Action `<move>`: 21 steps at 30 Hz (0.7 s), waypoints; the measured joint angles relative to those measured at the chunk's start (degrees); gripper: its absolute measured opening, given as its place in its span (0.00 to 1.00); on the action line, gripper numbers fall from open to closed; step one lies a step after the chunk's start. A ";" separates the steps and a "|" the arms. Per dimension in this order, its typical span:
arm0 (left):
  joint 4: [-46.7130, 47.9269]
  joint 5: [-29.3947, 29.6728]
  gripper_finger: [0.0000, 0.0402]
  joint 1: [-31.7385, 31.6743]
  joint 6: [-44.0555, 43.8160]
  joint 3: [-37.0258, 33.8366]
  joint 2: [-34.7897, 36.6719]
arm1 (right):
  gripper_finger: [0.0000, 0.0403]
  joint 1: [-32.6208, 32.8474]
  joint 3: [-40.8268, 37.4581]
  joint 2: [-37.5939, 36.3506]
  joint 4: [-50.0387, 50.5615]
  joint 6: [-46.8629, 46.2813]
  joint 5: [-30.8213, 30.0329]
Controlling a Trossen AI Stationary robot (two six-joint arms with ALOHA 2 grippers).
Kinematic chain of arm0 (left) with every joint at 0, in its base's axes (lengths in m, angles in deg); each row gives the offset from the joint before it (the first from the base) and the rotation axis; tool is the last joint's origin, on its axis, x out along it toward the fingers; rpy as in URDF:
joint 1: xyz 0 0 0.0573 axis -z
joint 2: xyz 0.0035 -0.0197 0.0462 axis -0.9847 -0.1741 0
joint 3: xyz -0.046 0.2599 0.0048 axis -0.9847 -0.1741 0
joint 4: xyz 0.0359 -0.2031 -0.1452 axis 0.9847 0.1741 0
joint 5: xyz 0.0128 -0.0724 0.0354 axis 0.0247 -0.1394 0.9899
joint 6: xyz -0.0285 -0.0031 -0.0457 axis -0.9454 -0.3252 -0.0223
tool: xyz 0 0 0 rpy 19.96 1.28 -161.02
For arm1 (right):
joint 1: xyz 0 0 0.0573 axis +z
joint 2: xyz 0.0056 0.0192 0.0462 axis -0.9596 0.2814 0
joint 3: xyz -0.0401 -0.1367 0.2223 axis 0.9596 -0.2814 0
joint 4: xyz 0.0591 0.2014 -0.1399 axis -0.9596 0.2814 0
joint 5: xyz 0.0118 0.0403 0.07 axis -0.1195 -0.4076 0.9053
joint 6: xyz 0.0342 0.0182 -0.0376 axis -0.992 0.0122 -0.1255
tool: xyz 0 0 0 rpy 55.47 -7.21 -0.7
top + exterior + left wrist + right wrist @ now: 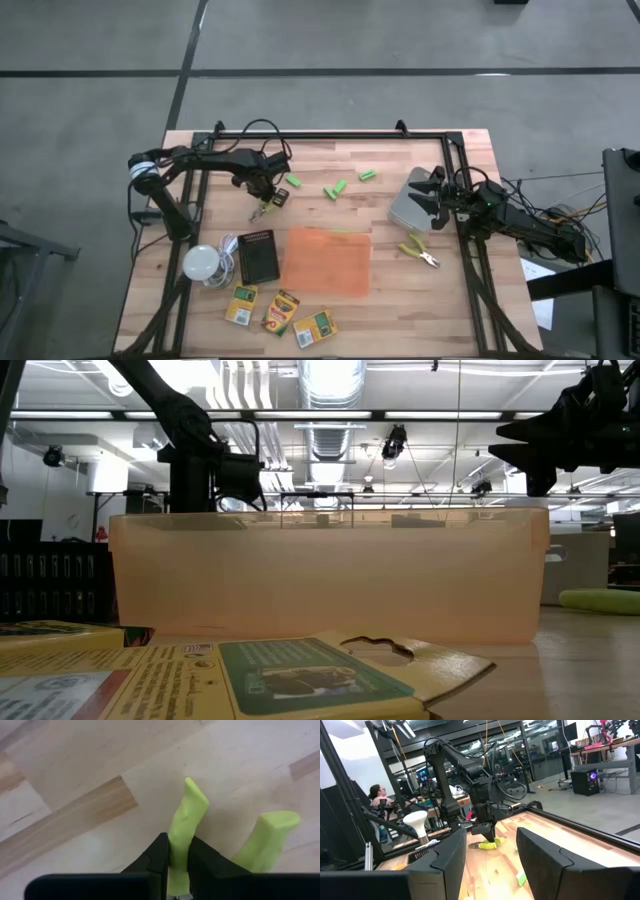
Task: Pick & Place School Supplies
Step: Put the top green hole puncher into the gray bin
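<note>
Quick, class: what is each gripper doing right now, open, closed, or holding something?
Left gripper: closed on a yellow-green handle of the scissor-like tool, down at the table.
Right gripper: open, holding nothing, waiting at the table's right side.

Yellow-handled scissor tool (182, 837) pinched by fingers (159, 865) (second tool (420, 253) lies apart).

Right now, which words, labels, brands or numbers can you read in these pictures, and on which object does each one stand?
No text can be read with certainty.
Nearest crayon box: print beside its green panel, too blurred to read.
Three crayon boxes seen from above: print too small to read.
Black flat object: no readable marking.
Orange tray: no label visible.
Scissor-like tool in the left gripper: no marking visible.
</note>
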 joint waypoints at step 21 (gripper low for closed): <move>-18.85 -9.79 0.12 3.75 16.13 11.96 13.10 | 0.42 0.01 0.00 0.04 0.00 0.00 -0.02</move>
